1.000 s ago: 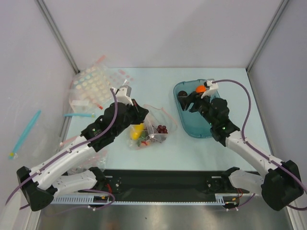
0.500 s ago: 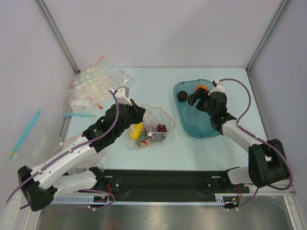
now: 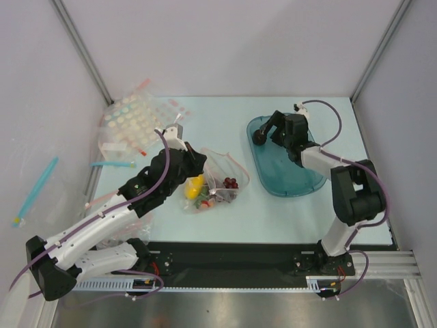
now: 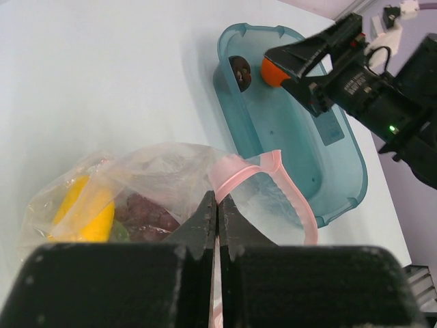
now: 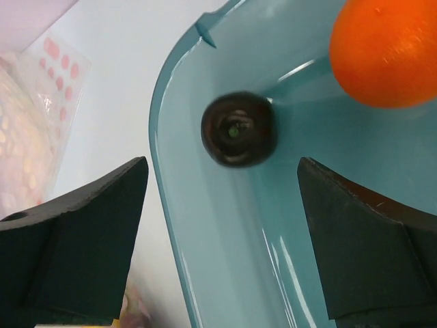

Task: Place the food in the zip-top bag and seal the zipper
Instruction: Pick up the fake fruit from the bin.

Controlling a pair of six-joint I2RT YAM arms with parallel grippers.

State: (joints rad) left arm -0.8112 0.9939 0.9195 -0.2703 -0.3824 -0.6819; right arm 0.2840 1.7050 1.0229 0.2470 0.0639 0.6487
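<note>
The zip-top bag point(image 3: 217, 179) lies at mid-table with a yellow piece point(image 3: 196, 184), dark grapes point(image 3: 231, 183) and a red-and-green bunch point(image 3: 203, 201) inside. My left gripper point(image 4: 217, 205) is shut on the bag's mouth edge, and the pale pink zipper point(image 4: 274, 169) arcs open beyond it. In the teal tray point(image 3: 300, 181) sit a near-black plum point(image 5: 239, 130) and an orange point(image 5: 386, 51). My right gripper point(image 5: 222, 167) hangs open over the tray's far left end, fingers either side of the plum and touching nothing. From above the orange is hidden by that gripper point(image 3: 270, 130).
Clear bags with pastel dots point(image 3: 133, 123) lie at the back left, with a blue strip point(image 3: 113, 164) beside them. A teal stick point(image 3: 34, 188) shows on the left wall. Bare table separates the bag and the tray.
My right gripper has spread its jaws wider and come down to the plum. The orange no longer shows from above. The left arm has not moved.
</note>
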